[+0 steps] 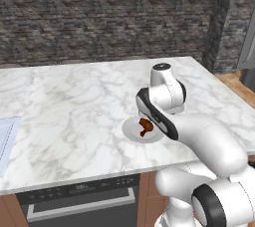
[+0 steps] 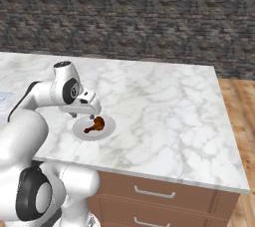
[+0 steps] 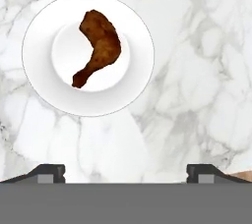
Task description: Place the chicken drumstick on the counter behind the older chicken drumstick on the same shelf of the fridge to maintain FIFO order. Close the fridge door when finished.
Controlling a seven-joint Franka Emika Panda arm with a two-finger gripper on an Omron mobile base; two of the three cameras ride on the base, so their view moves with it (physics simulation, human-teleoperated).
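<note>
A dark red-brown chicken drumstick (image 3: 100, 46) lies on a white plate (image 3: 135, 78) on the white marble counter (image 3: 197, 70). My gripper (image 3: 126, 171) hangs over the counter a little to one side of the plate, open, with its two tips wide apart and nothing between them. In the right base view the hand (image 2: 85, 105) hovers just above the left rim of the plate (image 2: 107, 130), close to the drumstick (image 2: 96, 124). In the left base view the arm covers the right part of the plate (image 1: 132, 130), beside the drumstick (image 1: 145, 126). The older chicken drumstick is out of view.
The plate sits near the counter's front edge (image 1: 99, 171), above a dark appliance front (image 1: 79, 198) and brown drawers (image 2: 149, 191). A tall grey panel (image 1: 247, 42) stands past the counter's right end; I cannot tell whether it is the fridge door. A stone wall (image 2: 129, 17) runs behind.
</note>
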